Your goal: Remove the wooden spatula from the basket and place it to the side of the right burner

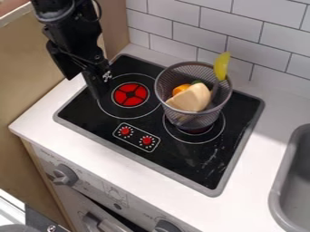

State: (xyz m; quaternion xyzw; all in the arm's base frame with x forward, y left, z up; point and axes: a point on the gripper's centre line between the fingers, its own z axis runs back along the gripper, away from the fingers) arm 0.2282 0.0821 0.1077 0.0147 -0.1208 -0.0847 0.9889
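2 red knobs (146, 141), wht marks (132, 134) around

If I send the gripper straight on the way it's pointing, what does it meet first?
Probably the black cooktop, just beside the left burner: the gripper points down toward it, though its height is unclear here.

the basket (195, 119) partly hides a burner (209, 136); the sink (278, 181) is cropped.

glossy black stovetop (181, 164), metal mesh basket (170, 76), smooth white counter (88, 159), glossy tiles (245, 22)
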